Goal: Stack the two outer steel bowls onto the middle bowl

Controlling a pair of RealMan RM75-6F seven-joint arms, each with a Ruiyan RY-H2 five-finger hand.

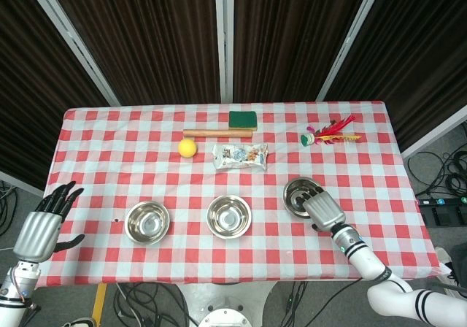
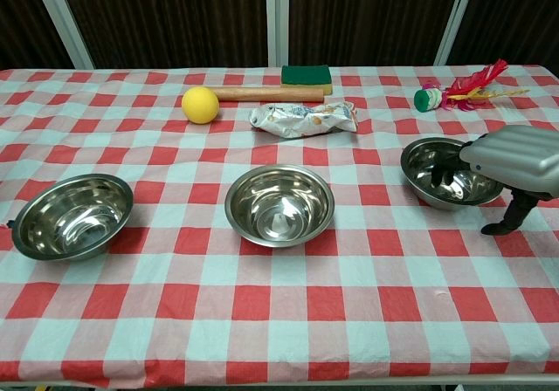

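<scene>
Three steel bowls stand in a row on the red-checked cloth: the left bowl (image 1: 147, 221) (image 2: 72, 216), the middle bowl (image 1: 228, 216) (image 2: 279, 204) and the right bowl (image 1: 298, 194) (image 2: 437, 168). My right hand (image 1: 323, 210) (image 2: 520, 160) lies over the right bowl's near-right rim, its fingers (image 2: 447, 171) dipping inside and its thumb (image 2: 507, 225) apart outside; the bowl sits flat on the table. My left hand (image 1: 44, 228) hovers over the table's left edge with fingers spread and nothing in it, well left of the left bowl. The chest view does not show it.
Behind the bowls lie a yellow ball (image 1: 187, 147), a wooden stick (image 1: 217, 133), a green sponge (image 1: 243, 119), a snack packet (image 1: 240, 156) and a red feathered shuttlecock (image 1: 330, 133). The table's front edge (image 2: 279, 378) runs close below the bowls.
</scene>
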